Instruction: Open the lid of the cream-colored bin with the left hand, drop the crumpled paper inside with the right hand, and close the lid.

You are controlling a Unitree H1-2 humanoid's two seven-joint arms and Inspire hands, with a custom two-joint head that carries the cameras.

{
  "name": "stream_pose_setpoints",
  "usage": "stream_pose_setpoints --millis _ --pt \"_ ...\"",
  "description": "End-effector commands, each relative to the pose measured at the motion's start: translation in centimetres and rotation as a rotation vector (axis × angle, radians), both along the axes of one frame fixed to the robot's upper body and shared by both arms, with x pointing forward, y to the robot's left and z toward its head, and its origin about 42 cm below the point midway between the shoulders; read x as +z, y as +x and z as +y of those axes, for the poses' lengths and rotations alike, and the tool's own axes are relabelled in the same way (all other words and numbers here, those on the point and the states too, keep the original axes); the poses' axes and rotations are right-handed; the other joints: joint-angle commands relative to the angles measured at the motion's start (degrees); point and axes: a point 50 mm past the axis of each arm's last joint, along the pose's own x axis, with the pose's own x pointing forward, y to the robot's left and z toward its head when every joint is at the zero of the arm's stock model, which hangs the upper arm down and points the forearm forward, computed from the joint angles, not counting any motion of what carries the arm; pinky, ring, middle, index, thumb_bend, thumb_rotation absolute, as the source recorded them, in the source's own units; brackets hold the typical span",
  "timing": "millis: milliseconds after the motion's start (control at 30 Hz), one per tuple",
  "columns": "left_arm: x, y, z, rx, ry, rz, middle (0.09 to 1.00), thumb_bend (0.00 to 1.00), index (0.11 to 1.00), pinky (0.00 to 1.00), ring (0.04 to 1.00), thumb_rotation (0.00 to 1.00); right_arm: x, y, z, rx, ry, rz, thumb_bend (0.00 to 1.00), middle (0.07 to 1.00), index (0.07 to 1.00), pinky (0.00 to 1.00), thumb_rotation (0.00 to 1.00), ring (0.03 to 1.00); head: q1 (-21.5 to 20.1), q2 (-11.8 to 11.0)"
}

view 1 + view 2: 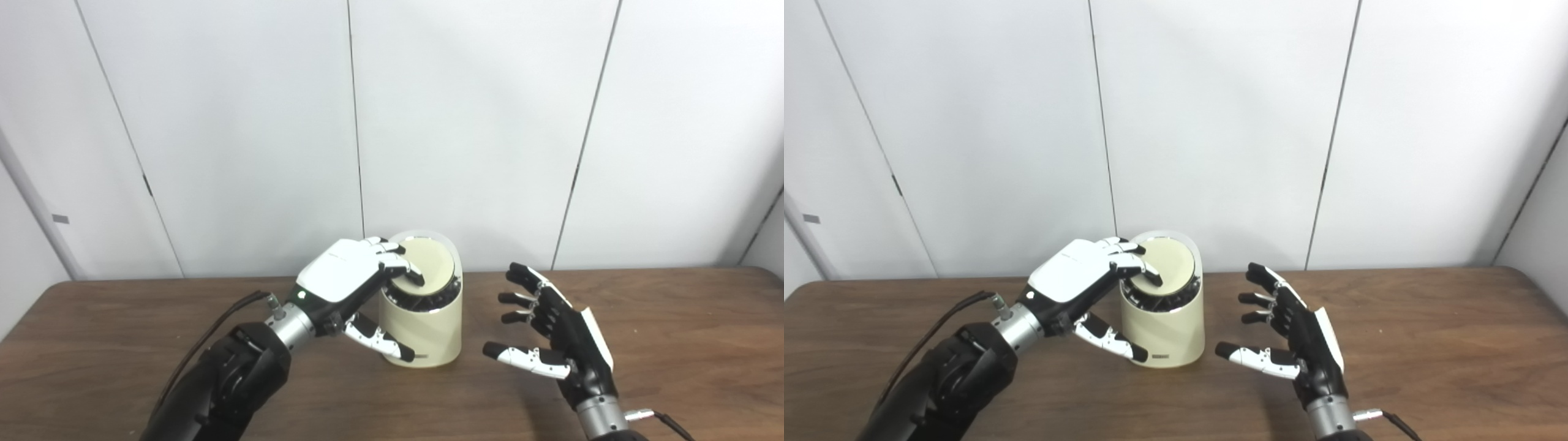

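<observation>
In the left eye view, the cream-colored bin (422, 318) is standing upright on the wooden bench (674, 343), toward the back and near the middle. The left hand (343, 275) is reaching over it from the left, its fingers (404, 269) curling down onto the near-left part of the round lid (432, 263), while the thumb is lying low against the bin's front wall. The lid is sitting tilted, with a dark gap and dark contents showing under its front edge, so it is partly open. The right hand (551, 331) is hovering just to the right of the bin, apart from it, fingers spread and holding nothing. No crumpled paper is showing on the bench.

In the right eye view, the same layout is appearing from slightly to the side: the left hand (1078, 272) is pressing on the lid (1167, 263) rather than gripping it, and the right hand (1292, 337) is waiting open and empty beside the bin (1164, 331).

Judging from this, the paper seems already dropped, though the dark contents are too indistinct to tell, and the closing step is in hand. The next move calls for the left fingers to push the lid down level until the gap closes, without tipping the light bin.
</observation>
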Motion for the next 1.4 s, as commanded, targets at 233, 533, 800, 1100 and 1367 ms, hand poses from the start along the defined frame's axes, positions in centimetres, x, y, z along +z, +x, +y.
stream_pose_setpoints --millis 233,533,800,1100,1367 --pt "-0.4 0.5 -0.6 0.01 0.185 -0.167 0.773 1.0 0.789 0.93 0.866 0.42 2.4 0.1 0.7 0.011 -0.004 -0.079 0.79 0.85 0.838 0.59 0.13 0.733 -0.13 0.2" --pt "-1.4 0.3 -1.0 0.028 0.248 -0.186 0.786 1.0 0.799 0.89 0.895 0.44 2.6 0.0 0.6 0.006 0.006 -0.087 0.8 0.839 0.827 0.58 0.14 0.724 -0.02 0.8" --pt "-2.5 0.2 -1.6 0.031 0.328 -0.134 0.756 1.0 0.765 0.95 0.9 0.46 2.7 -0.1 0.2 0.01 0.003 -0.09 0.8 0.845 0.831 0.57 0.17 0.729 0.12 1.37" --pt "-3.0 0.1 -1.9 0.054 0.385 -0.029 0.746 1.0 0.754 0.98 0.888 0.47 2.5 0.1 -0.1 0.008 0.004 -0.091 0.81 0.848 0.827 0.55 0.2 0.73 0.23 1.56" --pt "-1.7 0.1 -1.0 0.054 0.289 -0.018 0.745 1.0 0.749 0.96 0.88 0.47 2.4 0.2 0.0 0.002 0.019 -0.085 0.81 0.849 0.824 0.55 0.2 0.733 0.2 1.33"
